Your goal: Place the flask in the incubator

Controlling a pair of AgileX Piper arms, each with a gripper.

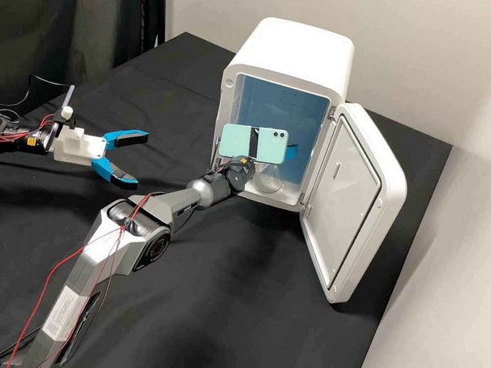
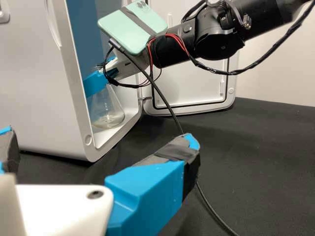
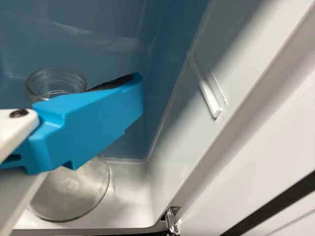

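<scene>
The clear glass flask point(image 1: 270, 181) stands upright on the floor of the open white incubator point(image 1: 292, 46), against its blue lining. My right gripper point(image 2: 98, 82) is inside the opening at the flask's neck. In the right wrist view one blue finger point(image 3: 98, 118) lies with its dark pad against the neck of the flask point(image 3: 69, 191); the other finger is hidden. My left gripper point(image 1: 141, 158) hangs open over the bench to the left of the incubator, holding nothing.
The incubator door point(image 1: 348, 205) swings wide to the right, near the bench's right edge. A mint-green phone point(image 1: 253, 142) sits on the right arm's wrist in front of the opening. A black cable point(image 2: 167, 110) trails from it over the black cloth.
</scene>
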